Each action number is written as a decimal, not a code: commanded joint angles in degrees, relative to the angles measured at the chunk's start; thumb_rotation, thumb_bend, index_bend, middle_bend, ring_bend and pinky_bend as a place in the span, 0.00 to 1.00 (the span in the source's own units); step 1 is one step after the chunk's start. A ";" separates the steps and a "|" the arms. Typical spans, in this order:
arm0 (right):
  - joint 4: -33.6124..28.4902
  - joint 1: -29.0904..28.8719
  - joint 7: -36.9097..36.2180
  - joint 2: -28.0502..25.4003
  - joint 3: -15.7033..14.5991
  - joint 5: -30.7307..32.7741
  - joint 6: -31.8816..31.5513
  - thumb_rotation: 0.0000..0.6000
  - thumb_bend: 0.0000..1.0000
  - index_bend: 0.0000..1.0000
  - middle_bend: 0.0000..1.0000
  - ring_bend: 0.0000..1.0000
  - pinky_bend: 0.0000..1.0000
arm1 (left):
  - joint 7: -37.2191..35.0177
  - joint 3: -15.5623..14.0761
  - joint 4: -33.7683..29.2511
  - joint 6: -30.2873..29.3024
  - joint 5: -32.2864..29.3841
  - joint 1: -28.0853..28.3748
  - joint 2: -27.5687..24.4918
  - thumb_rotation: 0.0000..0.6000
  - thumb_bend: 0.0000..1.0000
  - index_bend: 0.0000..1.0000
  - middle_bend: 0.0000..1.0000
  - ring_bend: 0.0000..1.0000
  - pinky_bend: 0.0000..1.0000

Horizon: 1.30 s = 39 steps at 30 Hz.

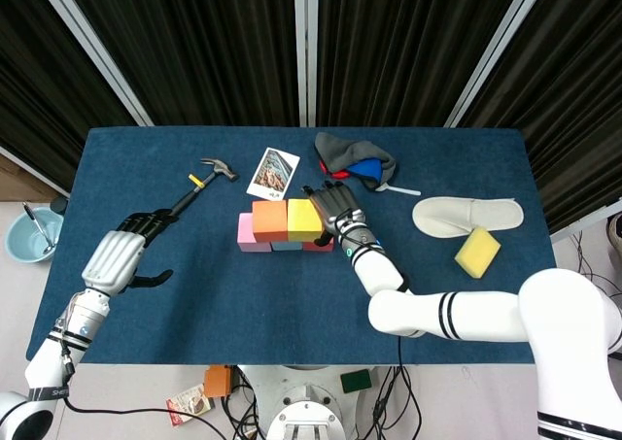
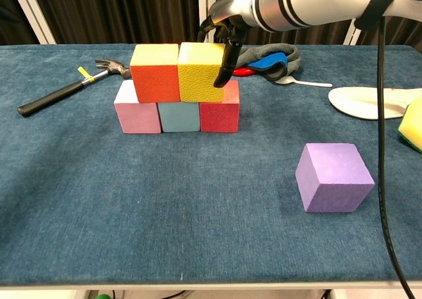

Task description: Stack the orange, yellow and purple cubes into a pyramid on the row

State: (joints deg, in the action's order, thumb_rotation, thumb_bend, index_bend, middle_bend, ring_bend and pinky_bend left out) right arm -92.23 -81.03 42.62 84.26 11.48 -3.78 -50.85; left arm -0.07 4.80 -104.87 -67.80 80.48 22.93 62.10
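Chest view showed the right hand (image 2: 223, 45) open beside the yellow cube (image 2: 200, 71), fingers (image 2: 226, 65) down its right face, the cube resting on the teal cube (image 2: 179, 116) and red cube (image 2: 219, 114) of the row. Touching the yellow cube on the side away from that hand sat the orange cube (image 2: 155, 72), over the pink cube (image 2: 136, 113). The purple cube (image 2: 333, 177) lay on the table (image 2: 165, 206), well apart, nearer the camera. Head view showed the left hand (image 1: 122, 256) empty, fingers apart, just short of the hammer (image 1: 199, 186).

Evenly and brightly lit from overhead; soft, short shadows beneath the purple foam cube (image 2: 333, 177). Sharp focus throughout, no glare, slight wide-angle bending at edges.
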 commanded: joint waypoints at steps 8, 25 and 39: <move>-6.23 4.50 -4.13 -6.38 -0.21 -6.30 -1.51 0.94 0.16 0.00 0.02 0.00 0.10 | 0.72 -0.19 1.38 0.04 -1.14 -0.36 0.41 1.00 0.17 0.17 0.12 0.14 0.14; 14.74 7.22 -6.22 2.70 -5.25 -10.46 8.73 0.94 0.11 0.00 0.07 0.00 0.11 | -0.48 -0.03 2.07 0.92 -2.93 -0.58 0.85 0.99 0.17 0.17 0.12 0.14 0.14; 31.03 7.76 -12.62 14.35 -2.44 -20.42 13.70 0.94 0.05 0.00 0.04 0.00 0.11 | -1.62 0.41 2.46 1.92 -4.08 -0.35 0.83 0.99 0.17 0.17 0.12 0.14 0.14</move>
State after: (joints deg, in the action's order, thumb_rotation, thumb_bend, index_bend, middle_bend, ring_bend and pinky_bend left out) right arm -62.69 -73.59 31.18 97.41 8.38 -22.83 -37.83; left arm -1.68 5.21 -102.41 -65.90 76.39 22.58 62.94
